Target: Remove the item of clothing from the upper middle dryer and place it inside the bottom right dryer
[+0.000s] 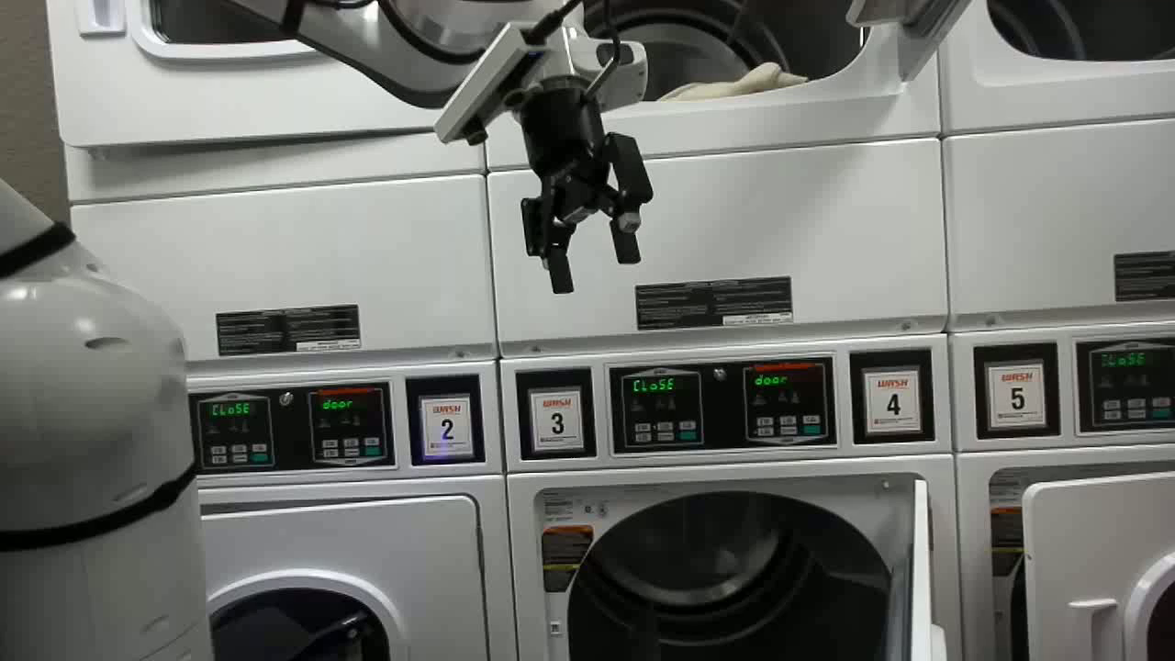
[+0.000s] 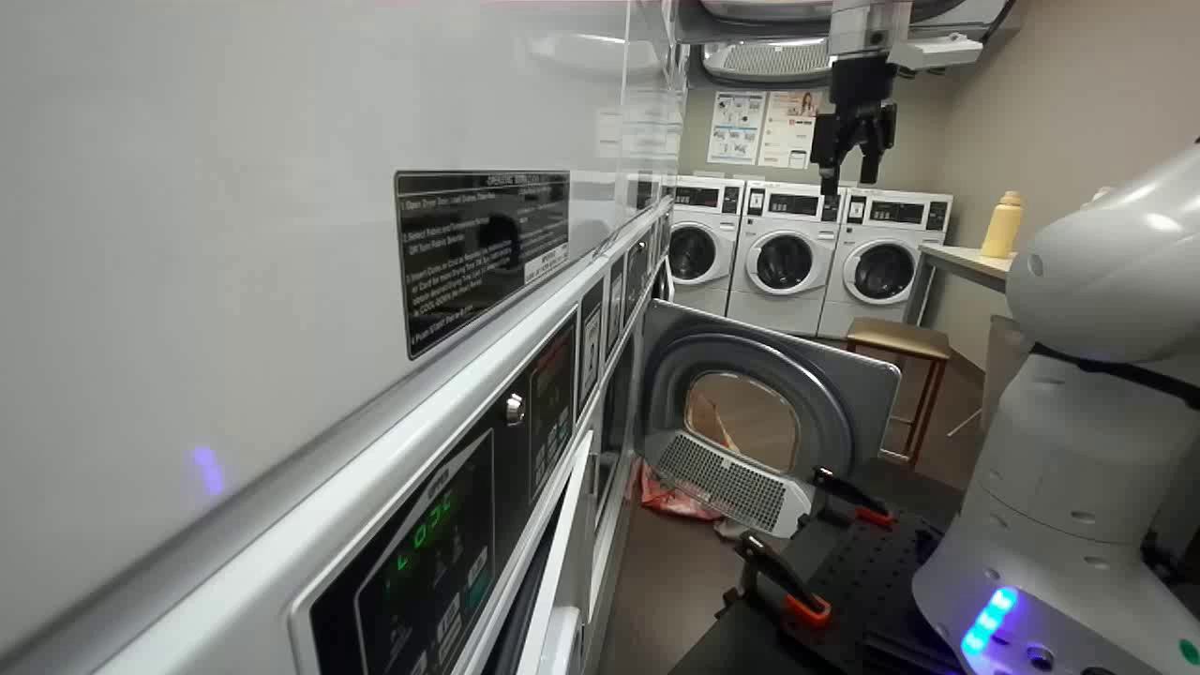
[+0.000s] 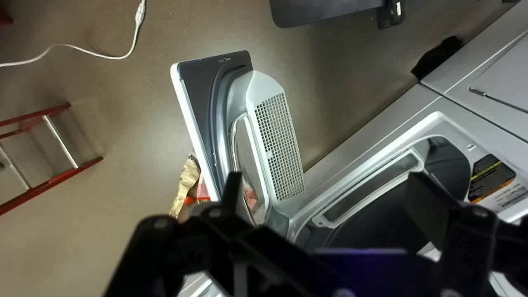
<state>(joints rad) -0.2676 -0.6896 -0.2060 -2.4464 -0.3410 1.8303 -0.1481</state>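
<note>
A cream piece of clothing (image 1: 740, 84) lies at the lower lip of the open upper middle dryer (image 1: 725, 117) in an exterior view. My gripper (image 1: 594, 263) points down in front of the panel below that opening, apart from the clothing. It also shows in an exterior view (image 2: 849, 180). In the wrist view the gripper's fingers (image 3: 330, 192) are wide apart with nothing between them. The lower dryer at the right (image 1: 1097, 532) has its door partly open. The lower middle dryer (image 1: 528, 551) stands open below my gripper, and its opening also shows in the wrist view (image 3: 387, 142).
The lower middle dryer's door (image 2: 848, 375) juts out into the room; it also shows in the wrist view (image 3: 198, 82). An upper door edge (image 1: 927, 37) hangs right of the upper opening. Reddish items (image 2: 670, 499) lie on the floor under the lower door. A stool (image 2: 900, 337) stands farther back.
</note>
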